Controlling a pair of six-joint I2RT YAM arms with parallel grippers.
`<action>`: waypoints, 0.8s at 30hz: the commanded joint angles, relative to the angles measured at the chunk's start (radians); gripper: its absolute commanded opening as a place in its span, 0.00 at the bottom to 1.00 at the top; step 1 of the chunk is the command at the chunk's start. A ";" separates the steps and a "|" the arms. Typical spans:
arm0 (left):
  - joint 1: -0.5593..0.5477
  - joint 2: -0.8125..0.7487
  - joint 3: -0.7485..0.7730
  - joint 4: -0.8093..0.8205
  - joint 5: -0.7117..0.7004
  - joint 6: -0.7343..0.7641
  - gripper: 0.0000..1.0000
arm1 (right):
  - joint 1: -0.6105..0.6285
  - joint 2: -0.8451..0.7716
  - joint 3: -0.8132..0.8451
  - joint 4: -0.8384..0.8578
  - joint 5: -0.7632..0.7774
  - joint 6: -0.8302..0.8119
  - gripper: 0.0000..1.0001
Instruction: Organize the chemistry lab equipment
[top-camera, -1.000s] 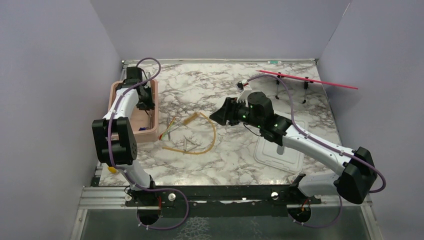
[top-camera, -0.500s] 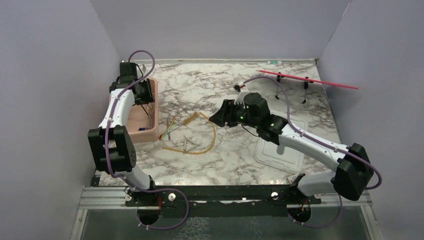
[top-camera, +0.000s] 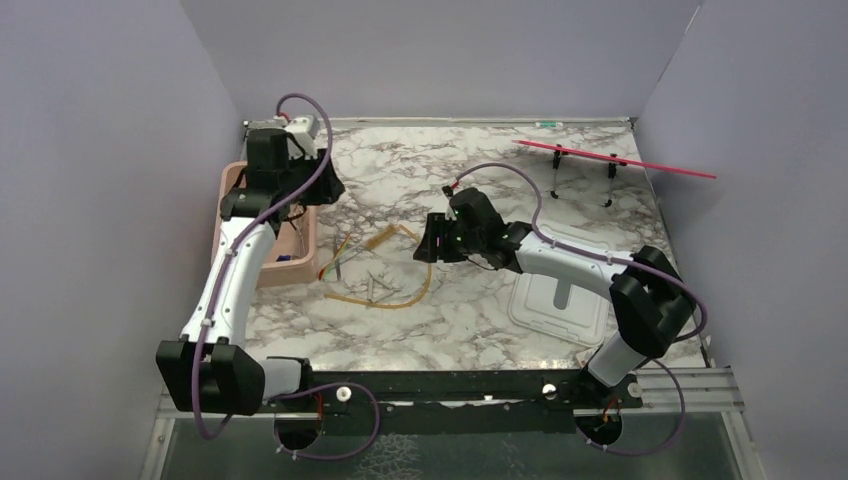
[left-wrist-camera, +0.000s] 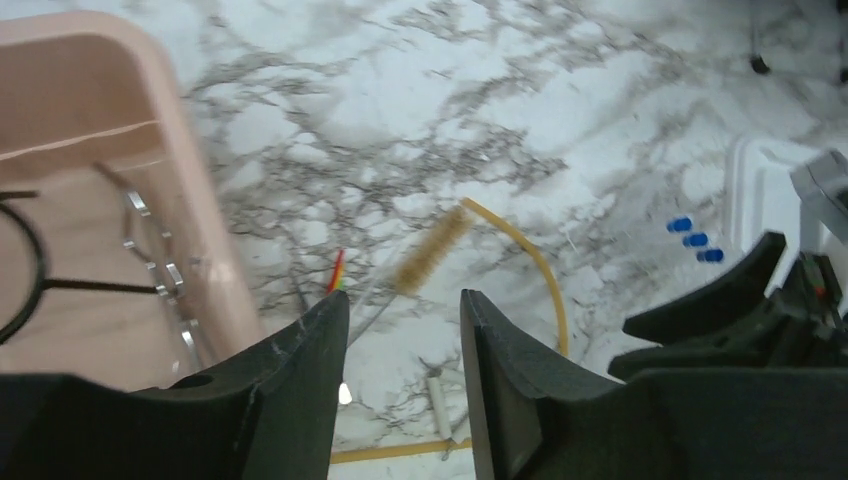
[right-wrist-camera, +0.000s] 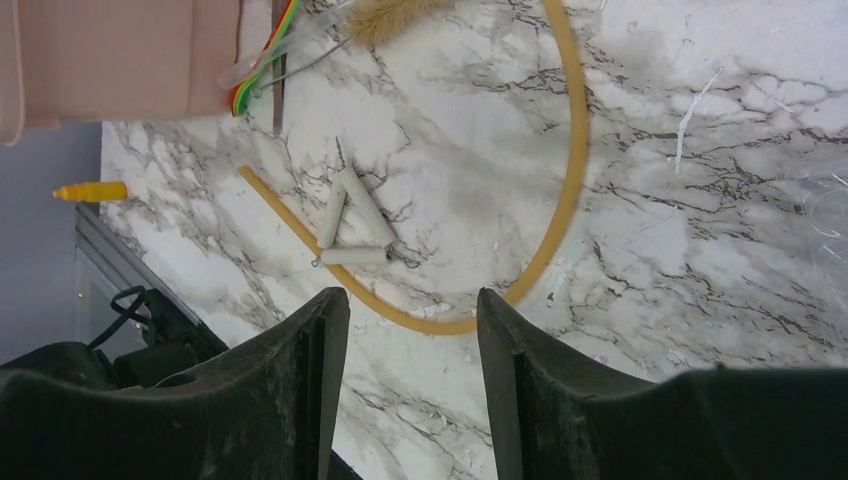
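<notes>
The left gripper (left-wrist-camera: 405, 300) had risen out of the tub (left-wrist-camera: 190, 160) and swung over its right rim, jaws parted wider and empty. The ring (left-wrist-camera: 38, 262) and tongs (left-wrist-camera: 168, 272) lay inside. The right gripper (right-wrist-camera: 412, 295), also spread and empty, had sunk lower over the tubing (right-wrist-camera: 575, 150) on the table. 2 items looked stowed; the tubing seemed next.

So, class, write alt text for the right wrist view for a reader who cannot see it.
The right claw hangs open and empty above a marble table, its two black fingers framing an amber tubing loop that curves around a white pipe triangle. A pink tub fills the top left corner.
</notes>
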 joint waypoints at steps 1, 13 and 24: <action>-0.152 0.026 -0.070 0.075 0.062 0.052 0.42 | 0.005 0.003 0.030 -0.016 0.043 0.047 0.53; -0.296 0.316 -0.108 0.034 -0.156 0.024 0.30 | 0.004 -0.104 -0.118 0.012 0.099 0.109 0.49; -0.303 0.483 -0.097 -0.008 -0.241 0.065 0.37 | 0.005 -0.098 -0.145 0.046 0.053 0.122 0.49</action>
